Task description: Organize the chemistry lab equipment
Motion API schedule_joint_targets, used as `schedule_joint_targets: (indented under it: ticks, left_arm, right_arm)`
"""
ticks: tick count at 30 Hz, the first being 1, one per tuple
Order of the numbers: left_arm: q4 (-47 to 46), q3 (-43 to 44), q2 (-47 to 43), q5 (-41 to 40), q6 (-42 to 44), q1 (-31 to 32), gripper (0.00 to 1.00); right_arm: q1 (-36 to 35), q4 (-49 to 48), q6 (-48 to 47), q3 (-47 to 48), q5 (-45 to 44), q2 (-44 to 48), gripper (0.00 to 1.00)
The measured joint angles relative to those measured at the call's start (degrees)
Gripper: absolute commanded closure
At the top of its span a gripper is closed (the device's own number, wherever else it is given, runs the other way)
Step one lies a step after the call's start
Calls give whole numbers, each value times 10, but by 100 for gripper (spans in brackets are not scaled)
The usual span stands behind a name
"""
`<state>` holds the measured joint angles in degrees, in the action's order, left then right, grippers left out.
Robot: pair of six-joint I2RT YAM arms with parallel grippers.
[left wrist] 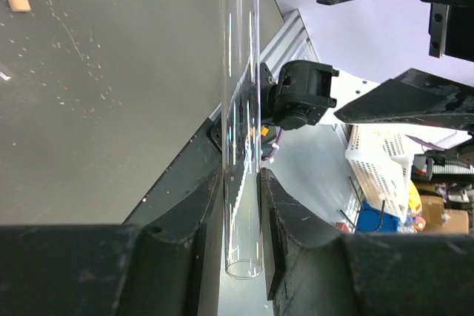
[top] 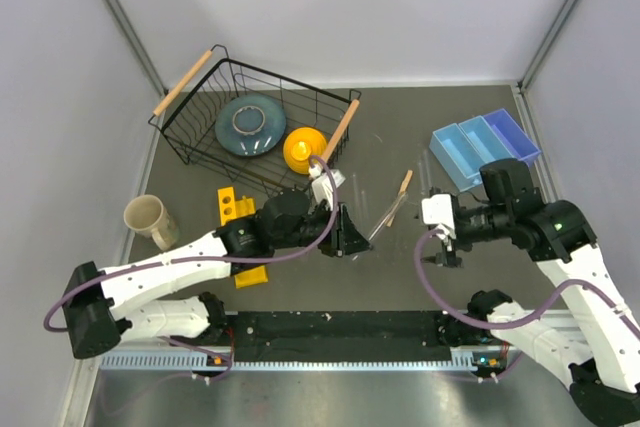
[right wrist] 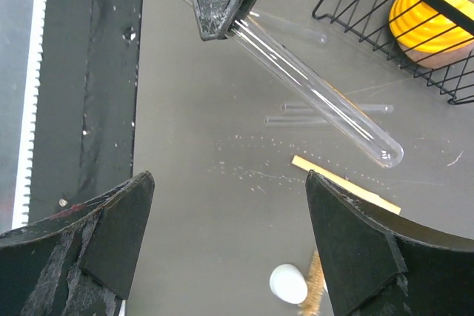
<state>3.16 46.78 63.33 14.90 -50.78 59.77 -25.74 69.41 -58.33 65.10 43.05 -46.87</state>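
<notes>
My left gripper (top: 350,237) is shut on a slim clear glass tube (top: 378,222) and holds it above the table, slanting up and to the right. In the left wrist view the tube (left wrist: 241,72) runs upright between the two fingers, with its open end near the palm. My right gripper (right wrist: 229,179) hangs open and empty just right of it (top: 443,227), above bare table. Below it lie a pale wooden stick (right wrist: 344,183), a small brown brush (right wrist: 315,286) and a white round piece (right wrist: 287,284). The held tube (right wrist: 318,94) crosses the top of the right wrist view.
A black wire basket (top: 165,127) at the back left holds a blue-grey plate (top: 250,125) and a yellow dome (top: 305,147). Blue trays (top: 485,142) stand at the back right. A beige cup (top: 148,217) and yellow blocks (top: 235,205) sit on the left.
</notes>
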Motion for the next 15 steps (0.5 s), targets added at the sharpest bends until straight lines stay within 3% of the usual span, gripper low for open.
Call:
schedule_joint_targets:
  ticks: [15]
  left_arm:
    - [11,-14,-71,-95,28,0,98]
  right_arm:
    - [75,-95,241,32,119,-7,15]
